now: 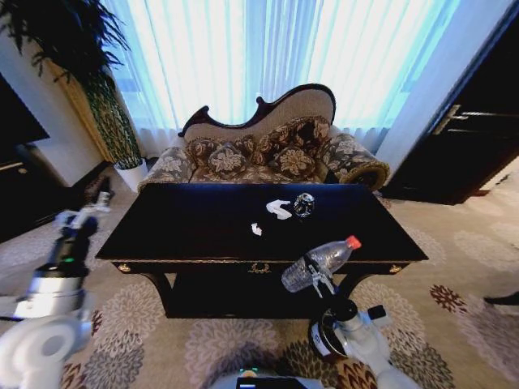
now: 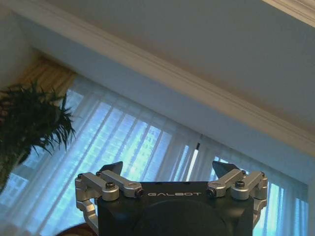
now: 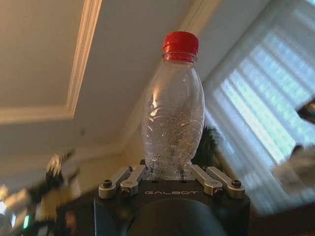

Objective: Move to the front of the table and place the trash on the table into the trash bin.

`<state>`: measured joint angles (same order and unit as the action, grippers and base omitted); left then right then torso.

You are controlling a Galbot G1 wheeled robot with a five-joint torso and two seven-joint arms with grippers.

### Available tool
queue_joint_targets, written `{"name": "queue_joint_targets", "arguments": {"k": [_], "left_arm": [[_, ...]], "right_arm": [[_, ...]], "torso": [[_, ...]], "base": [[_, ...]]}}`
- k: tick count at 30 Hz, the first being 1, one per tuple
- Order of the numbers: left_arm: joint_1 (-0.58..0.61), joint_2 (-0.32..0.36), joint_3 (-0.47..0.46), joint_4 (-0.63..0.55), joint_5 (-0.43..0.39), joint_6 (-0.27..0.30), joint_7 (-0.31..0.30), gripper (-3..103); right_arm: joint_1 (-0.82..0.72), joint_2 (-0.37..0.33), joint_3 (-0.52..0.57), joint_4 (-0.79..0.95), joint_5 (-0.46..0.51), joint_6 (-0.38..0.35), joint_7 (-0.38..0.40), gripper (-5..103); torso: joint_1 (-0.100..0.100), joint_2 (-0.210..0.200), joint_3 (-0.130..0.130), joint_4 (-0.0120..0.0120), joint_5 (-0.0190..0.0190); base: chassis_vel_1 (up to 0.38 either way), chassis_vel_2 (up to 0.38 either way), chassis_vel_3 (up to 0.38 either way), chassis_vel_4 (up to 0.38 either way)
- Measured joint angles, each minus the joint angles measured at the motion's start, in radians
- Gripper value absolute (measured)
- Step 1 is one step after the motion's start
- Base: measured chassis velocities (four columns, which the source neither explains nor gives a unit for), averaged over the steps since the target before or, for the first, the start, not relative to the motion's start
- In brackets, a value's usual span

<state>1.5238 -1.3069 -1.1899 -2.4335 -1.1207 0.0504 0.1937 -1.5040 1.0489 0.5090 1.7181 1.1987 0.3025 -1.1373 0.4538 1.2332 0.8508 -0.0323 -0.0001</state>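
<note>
At frame centre, the right end effector [image 3: 169, 173] grips a clear bottle [image 3: 172, 113] by its lower half, red cap [image 3: 180, 45] toward the top; ceiling moulding [image 3: 81, 59] crosses upper left.

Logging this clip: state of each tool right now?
Left tool: open, empty, parked at the robot's left side.
Right tool: shut on the bottle, above the trash bin.

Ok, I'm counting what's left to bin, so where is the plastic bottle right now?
The plastic bottle is off the table, clamped in the right gripper at the table's front right edge, above the trash bin; red cap pointing up and right.
</note>
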Motion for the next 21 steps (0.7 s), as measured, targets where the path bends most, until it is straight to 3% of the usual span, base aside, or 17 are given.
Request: {"name": "queue_joint_targets", "arguments": {"k": [1, 3, 7, 10, 11, 14, 15, 19, 20, 21], "left_arm": [[0.003, 0.003, -0.02, -0.012, -0.01, 0.0, 0.002, 100], [0.001, 0.008, -0.032, -0.03, -0.026, 0.004, 0.002, 100], [-0.003, 0.014, -0.057, -0.057, -0.057, 0.015, -0.002, 100], [-0.003, 0.01, -0.08, -0.068, -0.088, 0.022, -0.012, 100], [-0.002, 0.006, -0.087, -0.069, -0.096, 0.024, -0.02, 100], [0.022, -0.034, -0.106, -0.07, -0.104, 0.082, -0.107, 100], [0.022, -0.034, -0.106, -0.07, -0.104, 0.082, -0.107, 100], [0.031, -0.026, -0.138, -0.069, -0.033, 0.156, -0.2, 100], [0.031, -0.026, -0.138, -0.069, -0.033, 0.156, -0.2, 100], [0.028, -0.015, -0.157, -0.069, -0.009, 0.17, -0.218, 100]], "right_arm": [[0.014, -0.031, 0.003, -0.121, -0.05, 0.012, -0.072, 24], [0.037, -0.047, -0.006, -0.233, -0.108, 0.032, -0.097, 24], [0.071, -0.055, -0.033, -0.365, -0.17, 0.064, -0.093, 24], [0.098, -0.049, -0.05, -0.443, -0.244, 0.096, -0.044, 24], [0.109, -0.046, -0.056, -0.469, -0.281, 0.114, -0.008, 24], [0.149, -0.023, -0.065, -0.552, -0.492, 0.167, 0.215, 24], [0.149, -0.023, -0.065, -0.552, -0.492, 0.167, 0.215, 24], [0.169, -0.005, -0.065, -0.605, -0.682, 0.15, 0.443, 24], [0.169, -0.005, -0.065, -0.605, -0.682, 0.15, 0.443, 24], [0.176, -0.002, -0.065, -0.616, -0.724, 0.142, 0.508, 24]], "torso": [[0.0, 0.0, 0.0, -0.0002, 0.0], [0.0, 0.0, 0.0, -0.0002, 0.0], [0.0, 0.0, 0.0, -0.0003, 0.0001], [0.0, 0.0, 0.0, -0.0004, 0.0003], [0.0, 0.0, 0.0, -0.0003, 0.0002], [0.0, 0.0, 0.0, -0.0001, 0.0001], [0.0, 0.0, 0.0, -0.0001, 0.0001], [0.0, 0.0, 0.0, -0.0004, -0.0001], [0.0, 0.0, 0.0, -0.0004, -0.0001], [0.0, 0.0, 0.0, -0.0004, -0.0003]], "base": [[0.0, 0.0, 0.0, 0.0], [0.0, 0.0, 0.0, 0.0], [0.0, 0.0, 0.0, 0.0], [0.0, 0.0, 0.0, 0.0], [0.0, 0.0, 0.0, 0.0], [0.0, 0.0, 0.0, 0.0], [0.0, 0.0, 0.0, 0.0], [0.0, 0.0, 0.0, 0.0], [0.0, 0.0, 0.0, 0.0], [0.0, 0.0, 0.0, 0.0]]}}
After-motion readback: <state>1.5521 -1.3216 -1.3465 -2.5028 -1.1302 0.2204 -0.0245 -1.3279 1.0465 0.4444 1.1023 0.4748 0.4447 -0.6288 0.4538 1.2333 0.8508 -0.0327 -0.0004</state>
